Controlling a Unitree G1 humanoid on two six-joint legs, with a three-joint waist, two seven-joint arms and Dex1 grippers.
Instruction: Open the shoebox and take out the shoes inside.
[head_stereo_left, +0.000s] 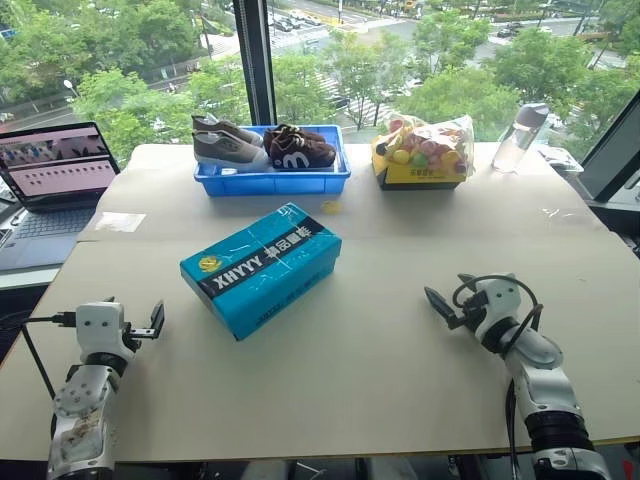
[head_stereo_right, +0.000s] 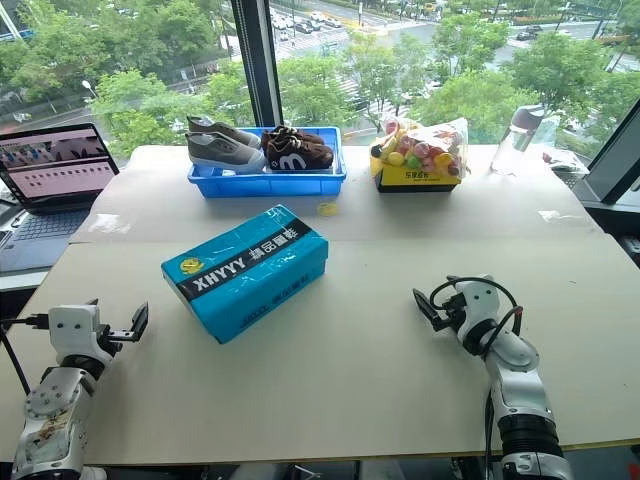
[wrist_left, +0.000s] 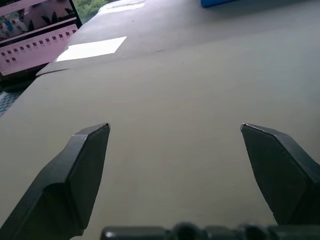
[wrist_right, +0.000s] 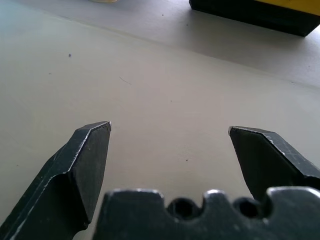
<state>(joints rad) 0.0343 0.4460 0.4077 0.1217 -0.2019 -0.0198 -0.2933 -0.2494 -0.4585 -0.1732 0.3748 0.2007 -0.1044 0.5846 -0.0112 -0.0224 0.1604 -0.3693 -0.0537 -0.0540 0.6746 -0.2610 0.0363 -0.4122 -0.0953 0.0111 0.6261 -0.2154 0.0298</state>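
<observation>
Plainly "XHYYY" on closed shoebox (head_stereo_left: 260, 267)

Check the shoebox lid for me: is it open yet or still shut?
Shut. The shoebox lies flat on the table with its lettered lid down flush, no white interior showing. Both grippers, left and right, hang open, apart from it.

The shoebox (head_stereo_left: 260, 268) is smooth blue cardboard with a slight sheen. The bench (head_stereo_left: 400, 330) is covered in matt beige paper. Behind the shoebox, the tray (head_stereo_left: 272, 180) is glossy blue plastic.
</observation>
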